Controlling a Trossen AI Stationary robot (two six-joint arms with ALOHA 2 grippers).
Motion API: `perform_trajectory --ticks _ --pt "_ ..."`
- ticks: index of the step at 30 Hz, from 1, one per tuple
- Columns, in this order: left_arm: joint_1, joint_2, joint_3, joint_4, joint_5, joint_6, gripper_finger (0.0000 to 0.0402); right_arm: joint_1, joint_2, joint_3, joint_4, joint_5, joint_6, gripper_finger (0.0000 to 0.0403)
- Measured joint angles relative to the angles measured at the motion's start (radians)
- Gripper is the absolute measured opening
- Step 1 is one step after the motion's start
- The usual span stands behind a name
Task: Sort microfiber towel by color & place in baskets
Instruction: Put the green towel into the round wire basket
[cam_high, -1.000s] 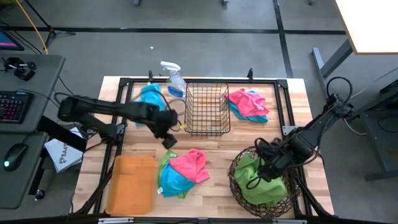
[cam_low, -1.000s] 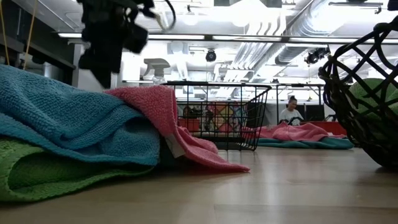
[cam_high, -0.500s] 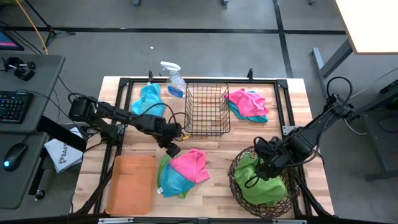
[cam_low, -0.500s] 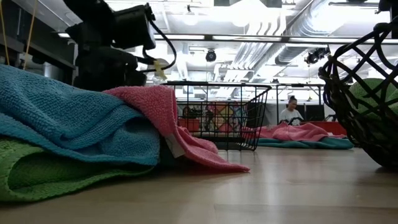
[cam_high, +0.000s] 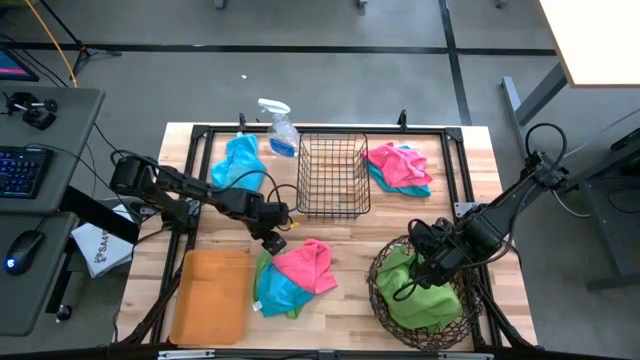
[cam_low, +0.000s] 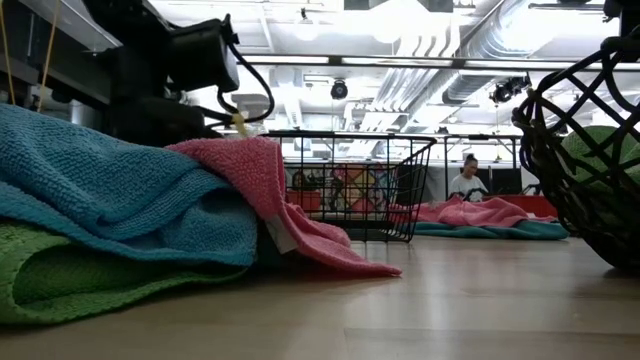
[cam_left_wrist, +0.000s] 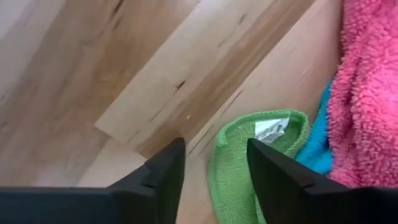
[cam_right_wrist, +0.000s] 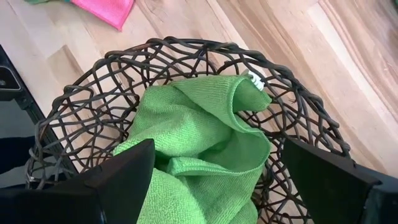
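A pile of microfiber towels (cam_high: 293, 274), green under teal under pink, lies on the table's near middle; in the low view the pile (cam_low: 130, 220) fills the left. My left gripper (cam_high: 272, 240) hovers open just over the pile's far-left edge, its fingers on either side of a green towel corner with a white label (cam_left_wrist: 272, 128), touching nothing. My right gripper (cam_high: 415, 283) hangs open over the round woven basket (cam_high: 420, 292), where a green towel (cam_right_wrist: 199, 143) lies. Another teal towel (cam_high: 240, 160) lies far left. A pink towel on a teal one (cam_high: 400, 166) lies far right.
The black wire basket (cam_high: 333, 176) stands at the far middle, with a spray bottle (cam_high: 279, 126) beside it. The orange tray (cam_high: 212, 296) sits at the near left corner. Bare wood shows between the pile and the woven basket. A person sits in the room beyond (cam_low: 467, 178).
My left gripper has moved from beside the wire basket toward the table's near edge and down, ending low over the far-left edge of the mixed pile. The towels have not moved.
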Motion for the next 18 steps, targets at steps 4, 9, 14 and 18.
perform_trajectory --ticks 4,9,14,18 --pt "-0.032 0.001 0.0 0.019 0.019 0.001 0.0092 0.0 0.0 0.0 0.0 0.0 0.003 0.035" --pt "-0.066 -0.001 0.001 0.05 0.018 0.001 0.0009 0.0 0.0 0.0 0.0 0.004 0.008 0.035" --pt "-0.051 -0.111 0.054 -0.047 0.02 0.017 0.0002 0.0 0.0 0.0 0.0 0.004 0.002 0.035" --pt "-0.019 -0.271 0.165 -0.163 0.008 0.044 0.0001 0.0 0.0 0.0 0.006 0.004 -0.02 0.035"
